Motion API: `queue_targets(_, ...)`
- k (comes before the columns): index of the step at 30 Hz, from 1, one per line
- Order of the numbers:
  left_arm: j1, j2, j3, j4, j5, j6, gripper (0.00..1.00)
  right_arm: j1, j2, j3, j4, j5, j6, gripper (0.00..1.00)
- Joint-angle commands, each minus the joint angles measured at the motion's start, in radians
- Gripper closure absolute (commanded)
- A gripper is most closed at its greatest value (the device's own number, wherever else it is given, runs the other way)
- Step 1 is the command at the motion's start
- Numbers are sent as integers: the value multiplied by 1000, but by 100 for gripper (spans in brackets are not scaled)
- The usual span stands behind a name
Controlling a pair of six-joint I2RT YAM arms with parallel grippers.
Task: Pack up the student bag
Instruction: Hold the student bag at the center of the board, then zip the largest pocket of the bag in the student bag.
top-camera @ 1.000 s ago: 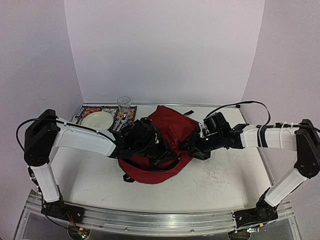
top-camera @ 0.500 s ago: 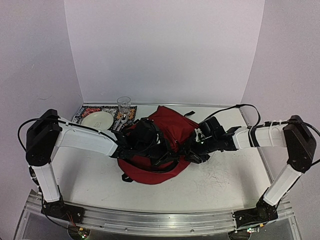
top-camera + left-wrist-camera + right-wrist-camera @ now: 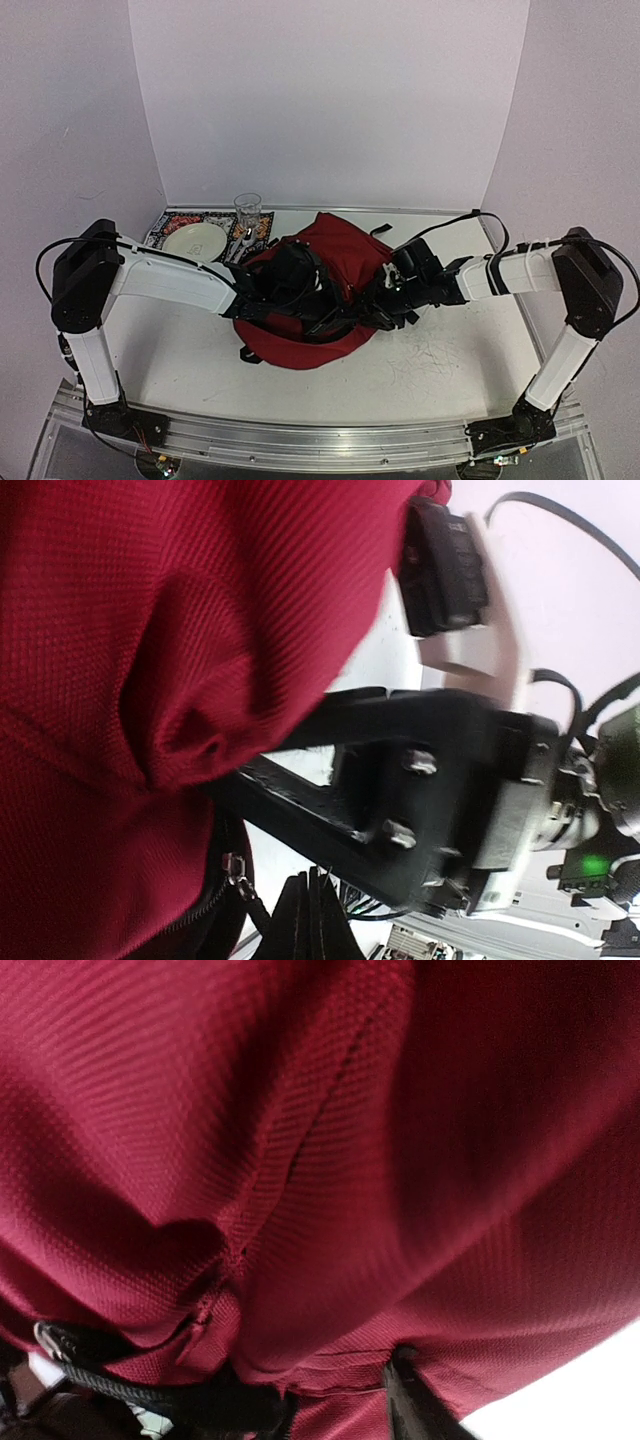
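Two grippers crowd the red backpack (image 3: 340, 250) in the middle of the table (image 3: 200, 360).
Left gripper (image 3: 308, 925) is closed; right gripper (image 3: 256, 768) has its fingers apart around a fold. A thin pinch could slip, or the grippers could collide.

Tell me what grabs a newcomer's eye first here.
The dark-red backpack slumped at the middle of the table dominates, filling both wrist views with red fabric. The left arm and right arm meet on it from either side. At the far left corner sit a pale plate and a clear glass.
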Motion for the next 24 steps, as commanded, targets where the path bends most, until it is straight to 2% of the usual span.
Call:
queue_targets(1, -17, -9, 41, 26, 6, 20, 100, 9, 47, 45, -25, 11, 0, 75)
queue_targets(4, -18, -24, 30, 24, -7, 21, 100, 8, 32, 52, -31, 23, -12, 95)
queue_targets(6, -17, -44, 12, 22, -24, 22, 100, 1, 12, 48, -46, 42, -23, 100)
queue_targets(16, -4, -187, -51, -161, -163, 93, 100, -143, -169, -43, -132, 81, -117, 100)
queue_targets(24, 43, -274, -75, -266, -225, 158, 100, -303, -224, -57, -219, 67, -261, 100)
